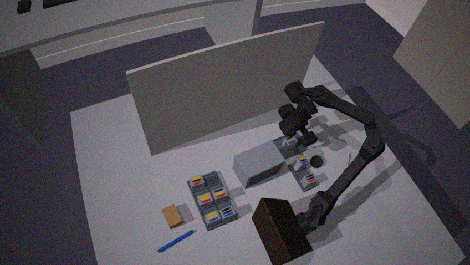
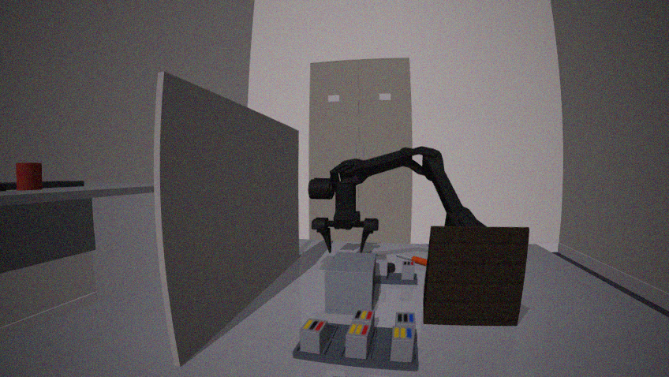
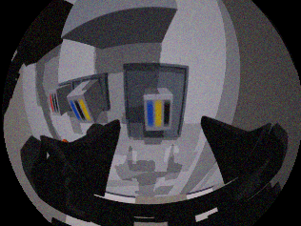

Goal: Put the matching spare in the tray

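Above where the block (image 1: pixel 290 142) (image 3: pixel 157 113) sits in the tray (image 1: pixel 289 153) (image 3: pixel 183 101), the claw (image 2: pixel 345 251) (image 3: pixel 162 121) gapes.

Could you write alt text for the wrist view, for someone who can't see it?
Seen between the black gripper's open fingers, a pale block striped blue, yellow and black sits in a gray tray. More striped blocks stand at left.

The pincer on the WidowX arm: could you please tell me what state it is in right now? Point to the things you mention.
Pincer (image 2: pixel 346 251) (image 3: pixel 162 121): open, holding nothing; the blue-yellow-black-striped block (image 1: pixel 290 142) (image 3: pixel 157 113) sits in the tray (image 1: pixel 285 153) (image 3: pixel 135 101).
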### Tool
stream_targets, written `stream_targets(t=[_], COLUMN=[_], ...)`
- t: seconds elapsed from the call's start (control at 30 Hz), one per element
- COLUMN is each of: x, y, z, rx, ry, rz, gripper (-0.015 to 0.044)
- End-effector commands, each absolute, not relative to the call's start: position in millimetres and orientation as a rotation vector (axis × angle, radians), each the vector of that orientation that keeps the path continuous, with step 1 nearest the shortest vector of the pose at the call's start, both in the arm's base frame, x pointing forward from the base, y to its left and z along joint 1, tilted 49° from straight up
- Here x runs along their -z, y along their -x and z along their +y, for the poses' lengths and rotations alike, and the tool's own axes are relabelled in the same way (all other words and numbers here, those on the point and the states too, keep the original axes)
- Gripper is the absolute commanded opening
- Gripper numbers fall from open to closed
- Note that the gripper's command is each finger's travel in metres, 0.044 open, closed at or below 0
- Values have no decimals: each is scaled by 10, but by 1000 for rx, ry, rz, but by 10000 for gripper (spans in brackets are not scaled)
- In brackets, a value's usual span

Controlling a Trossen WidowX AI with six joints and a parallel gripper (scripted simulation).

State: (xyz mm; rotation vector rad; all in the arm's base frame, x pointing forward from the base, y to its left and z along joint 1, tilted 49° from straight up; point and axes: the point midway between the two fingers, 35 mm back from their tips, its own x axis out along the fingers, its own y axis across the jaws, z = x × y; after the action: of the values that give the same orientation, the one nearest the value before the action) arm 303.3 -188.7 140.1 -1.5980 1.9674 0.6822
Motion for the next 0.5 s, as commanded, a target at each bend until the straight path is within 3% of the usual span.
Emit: stream_targets(t=[0.0, 0.47], x=[-1790, -1771], y=[-3101, -3113], z=[-1458, -1473], rx=[-678, -675], ry=[1608, 1622], rz=[1967, 1956], gripper=[440, 440])
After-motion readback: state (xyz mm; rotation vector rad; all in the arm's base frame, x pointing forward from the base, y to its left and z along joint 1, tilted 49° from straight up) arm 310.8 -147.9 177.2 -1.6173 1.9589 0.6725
